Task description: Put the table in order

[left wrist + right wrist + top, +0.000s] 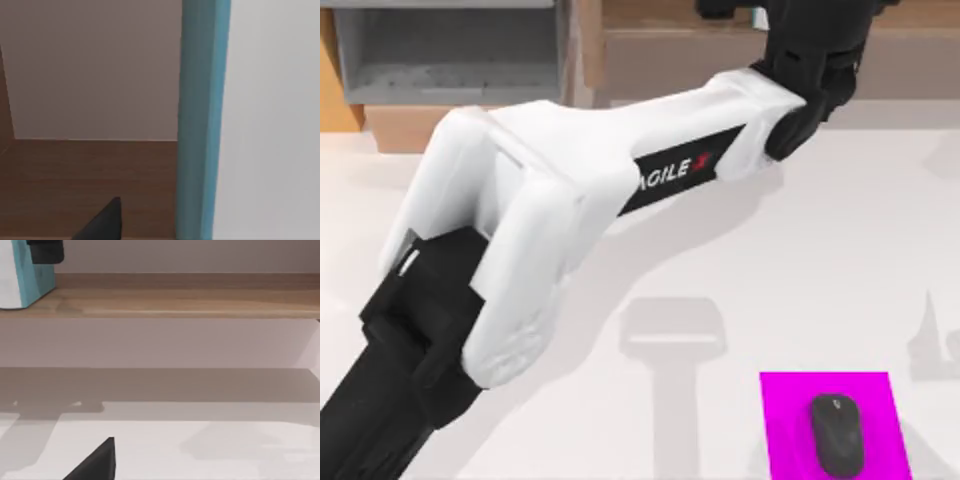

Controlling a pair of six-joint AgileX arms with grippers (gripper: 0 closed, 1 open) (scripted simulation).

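Note:
The white table (800,260) spreads across the top view. My left arm reaches over it to the back right, and its gripper (810,70) is up at the light-brown wooden shelf (720,50). A tall teal and white object (200,120) stands upright on that shelf, very close in the left wrist view. In the right wrist view the same object (30,280) stands at the shelf's end, with my left gripper (45,251) against its upper part. My right gripper (100,462) hangs low over the table, facing the shelf (175,302).
A black mouse (836,435) lies on a magenta mat (880,400) at the front right. A grey open compartment (450,50) sits at the back left of the wooden unit. Under the shelf board is a shadowed recess (165,385).

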